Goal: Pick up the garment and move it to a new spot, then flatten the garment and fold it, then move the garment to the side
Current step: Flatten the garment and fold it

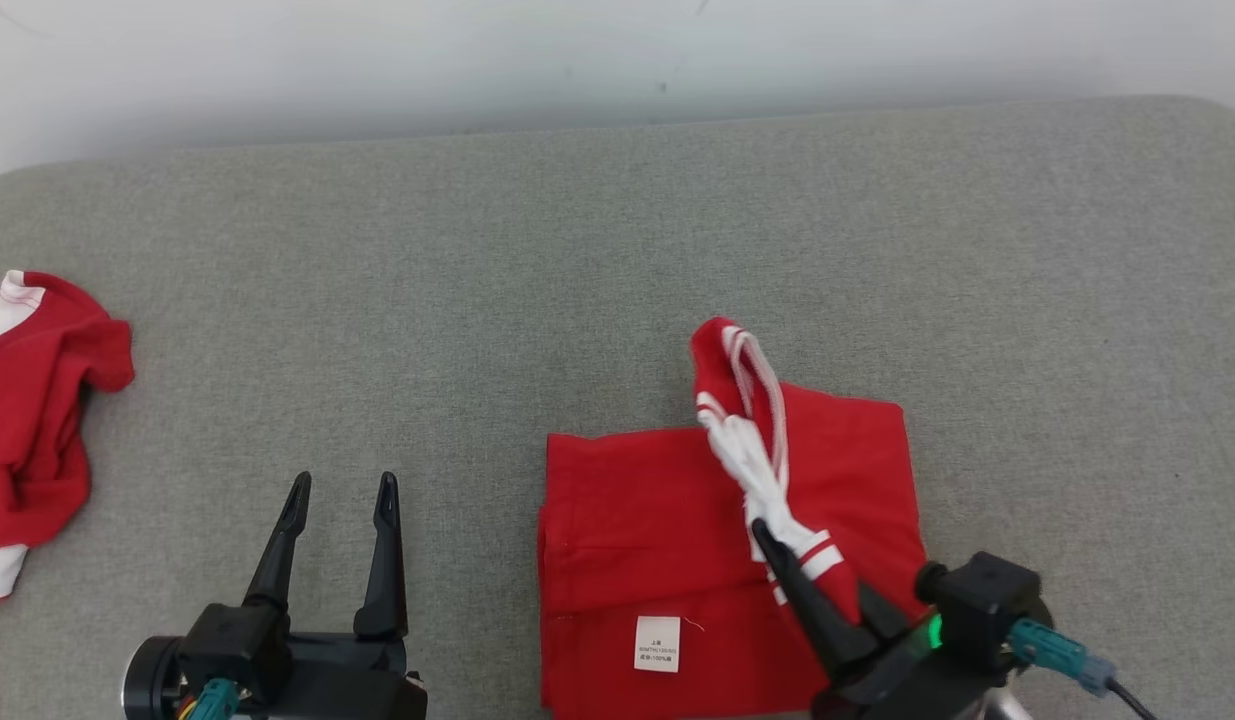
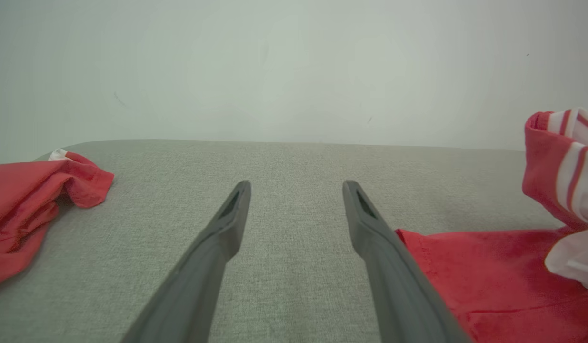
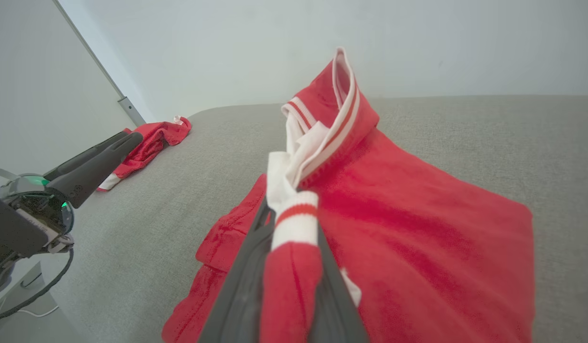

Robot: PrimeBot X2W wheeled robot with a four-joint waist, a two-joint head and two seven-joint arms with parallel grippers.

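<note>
Grey surface (image 1: pixel 477 280) under garment (image 1: pixel 647 510), pale wall (image 1: pixel 377 60)

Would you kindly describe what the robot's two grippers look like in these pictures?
The left gripper and right gripper each have two long, dark, tapering fingers on black housings. The left's fingers show a narrow slot near each tip. Each carries a teal connector; the right's leads into a black cable, and a green light glows beside it.
</note>
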